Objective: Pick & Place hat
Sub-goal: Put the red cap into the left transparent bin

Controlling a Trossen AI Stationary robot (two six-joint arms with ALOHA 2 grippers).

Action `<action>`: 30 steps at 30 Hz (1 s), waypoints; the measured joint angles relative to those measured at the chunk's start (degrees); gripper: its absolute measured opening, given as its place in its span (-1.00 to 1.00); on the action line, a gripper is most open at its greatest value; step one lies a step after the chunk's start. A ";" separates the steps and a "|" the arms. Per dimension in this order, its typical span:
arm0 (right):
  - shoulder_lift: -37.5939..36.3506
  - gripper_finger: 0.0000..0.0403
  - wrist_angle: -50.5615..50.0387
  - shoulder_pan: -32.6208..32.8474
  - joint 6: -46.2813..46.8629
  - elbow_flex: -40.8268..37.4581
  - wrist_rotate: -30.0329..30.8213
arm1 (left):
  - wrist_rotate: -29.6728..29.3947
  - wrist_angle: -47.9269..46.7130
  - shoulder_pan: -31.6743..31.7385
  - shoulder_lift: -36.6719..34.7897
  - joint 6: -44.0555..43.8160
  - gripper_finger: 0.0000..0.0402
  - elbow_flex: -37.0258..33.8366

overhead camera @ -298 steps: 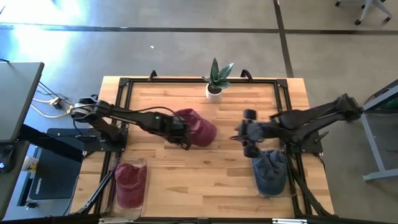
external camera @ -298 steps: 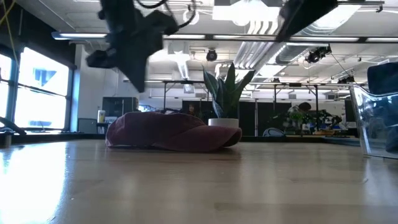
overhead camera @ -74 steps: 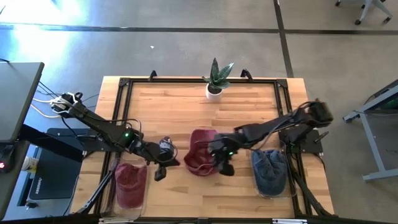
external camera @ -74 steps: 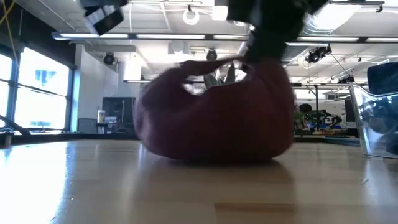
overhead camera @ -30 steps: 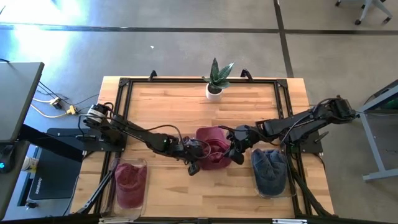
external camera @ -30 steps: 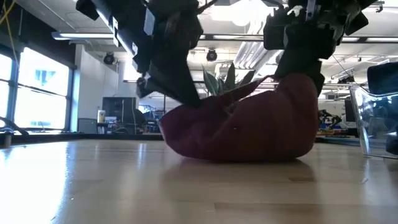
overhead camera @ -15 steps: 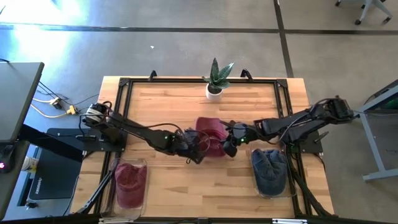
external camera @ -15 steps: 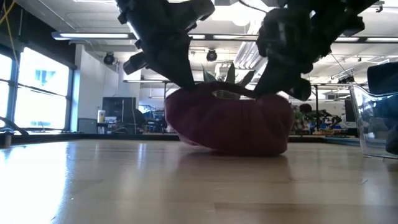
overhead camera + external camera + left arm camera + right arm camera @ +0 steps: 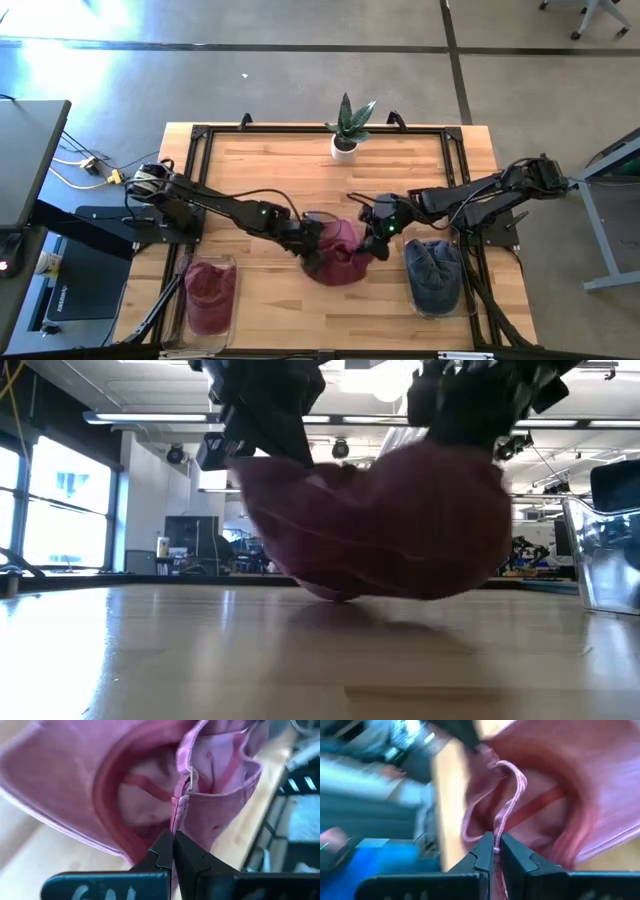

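Hanging just clear of the table between the two arms, the maroon hat [image 9: 340, 255] is pinched by left gripper [image 9: 312, 250] and right gripper [image 9: 377, 237] on opposite rims, nearer the blue-hat bin [image 9: 434, 280].

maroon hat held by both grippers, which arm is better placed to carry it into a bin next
Left, probably. The left gripper and right gripper both pinch the maroon hat's edge. The left bin, on the left arm's side, holds matching maroon fabric; the right bin holds blue.
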 joint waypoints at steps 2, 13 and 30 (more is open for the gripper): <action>0.58 -0.89 -0.80 -1.30 0.29 -0.02 6.03 | -2.63 -1.88 1.01 -0.19 0.00 -1.00 0.04; 9.97 -0.88 -2.30 -6.36 -0.21 -0.15 17.94 | -14.44 -8.36 5.35 3.28 1.50 -1.00 0.14; -2.66 -0.01 -0.36 -6.27 -13.29 -0.15 5.95 | -4.84 -1.15 1.99 -1.57 7.86 -1.00 -0.09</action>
